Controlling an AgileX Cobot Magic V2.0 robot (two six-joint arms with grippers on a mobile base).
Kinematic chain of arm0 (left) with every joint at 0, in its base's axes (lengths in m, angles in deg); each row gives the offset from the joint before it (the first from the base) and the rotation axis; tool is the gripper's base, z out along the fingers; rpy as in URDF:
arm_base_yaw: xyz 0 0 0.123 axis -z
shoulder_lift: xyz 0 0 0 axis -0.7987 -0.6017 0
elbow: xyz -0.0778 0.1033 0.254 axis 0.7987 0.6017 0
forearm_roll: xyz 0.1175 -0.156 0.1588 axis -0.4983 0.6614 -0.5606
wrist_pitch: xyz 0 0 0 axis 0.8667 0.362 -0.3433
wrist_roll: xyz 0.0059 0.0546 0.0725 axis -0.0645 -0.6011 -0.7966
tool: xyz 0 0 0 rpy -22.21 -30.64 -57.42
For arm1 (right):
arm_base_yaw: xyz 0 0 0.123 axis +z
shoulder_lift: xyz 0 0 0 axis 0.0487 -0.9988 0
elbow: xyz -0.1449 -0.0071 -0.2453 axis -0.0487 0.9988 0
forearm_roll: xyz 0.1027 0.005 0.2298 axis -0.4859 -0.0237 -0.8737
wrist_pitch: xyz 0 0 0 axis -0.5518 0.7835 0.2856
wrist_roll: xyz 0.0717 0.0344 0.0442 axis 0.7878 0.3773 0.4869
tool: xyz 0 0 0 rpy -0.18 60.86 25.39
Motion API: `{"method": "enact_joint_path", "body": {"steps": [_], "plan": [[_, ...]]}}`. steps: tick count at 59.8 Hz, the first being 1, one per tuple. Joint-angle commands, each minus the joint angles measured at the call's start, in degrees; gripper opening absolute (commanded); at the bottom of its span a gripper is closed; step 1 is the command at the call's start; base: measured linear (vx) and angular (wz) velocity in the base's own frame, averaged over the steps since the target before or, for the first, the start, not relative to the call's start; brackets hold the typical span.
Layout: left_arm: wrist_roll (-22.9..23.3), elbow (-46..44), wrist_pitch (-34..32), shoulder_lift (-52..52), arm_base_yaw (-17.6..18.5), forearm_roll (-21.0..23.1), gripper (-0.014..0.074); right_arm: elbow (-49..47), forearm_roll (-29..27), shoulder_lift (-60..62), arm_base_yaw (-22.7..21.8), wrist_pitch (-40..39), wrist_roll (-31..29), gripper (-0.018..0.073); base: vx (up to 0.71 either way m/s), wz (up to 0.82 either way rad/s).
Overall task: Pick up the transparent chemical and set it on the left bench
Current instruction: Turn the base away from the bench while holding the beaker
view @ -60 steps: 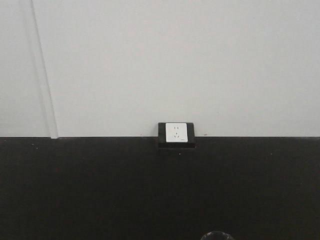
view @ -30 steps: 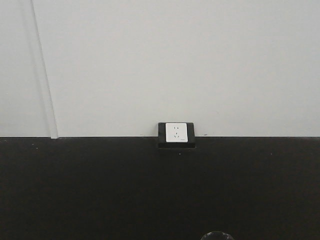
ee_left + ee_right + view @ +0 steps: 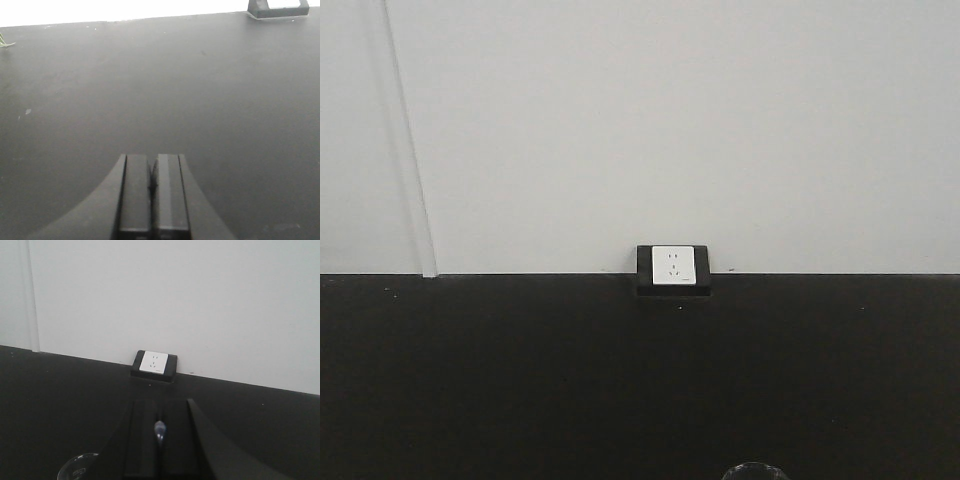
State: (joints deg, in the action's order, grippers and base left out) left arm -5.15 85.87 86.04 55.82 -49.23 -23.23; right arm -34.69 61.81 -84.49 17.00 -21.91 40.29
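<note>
a: how far along is it, would you say?

b: right at the start, by my reading. nothing is lifted. the transparent chemical [image 3: 77, 466], as far as i can judge, is the clear glass rim at the lower left of the right wrist view. it stands on the black worktop [image 3: 470, 380], just beside and below the right jaws. a rim like it peeks up at the bottom edge of the front view.

a: sure it's the right beaker?

b: no. only the rim shows, so i can't see which stick stands in it.

a: and the jaws?

b: the left jaws are pressed together with nothing between them, over the worktop. the right jaws are drawn together too, down to a thin slit. a small pale bluish tip sits in that slit, and i can't tell whether it's part of the tool or something pinched. they don't have hold of the glass.

a: is this the bench it goes to?

b: i'd say not. this worktop has a wall socket [image 3: 672, 265] at the foot of the white wall [image 3: 670, 120], and no bins are in view. so the left bench is out of sight.

a: so what's left?

b: all of it, i think. part the right jaws, close them on the beaker and lift it. then carry it round to the left bench and set it down upright.
</note>
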Motion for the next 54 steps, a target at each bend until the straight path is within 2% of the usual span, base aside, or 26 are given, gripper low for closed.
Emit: {"method": "enact_joint_path", "body": {"steps": [1,54], "plan": [[0.45,0.93,-4.49,1.1,0.1,0.04,-0.0003,-1.74,1.12,-0.42,0.1,-4.01,-0.26,-0.0003,0.0,0.01],[0.45,0.93,-4.49,1.1,0.1,0.04,-0.0003,-1.74,1.12,-0.42,0.1,-4.07,-0.26,-0.0003,-0.06,0.16]]}}
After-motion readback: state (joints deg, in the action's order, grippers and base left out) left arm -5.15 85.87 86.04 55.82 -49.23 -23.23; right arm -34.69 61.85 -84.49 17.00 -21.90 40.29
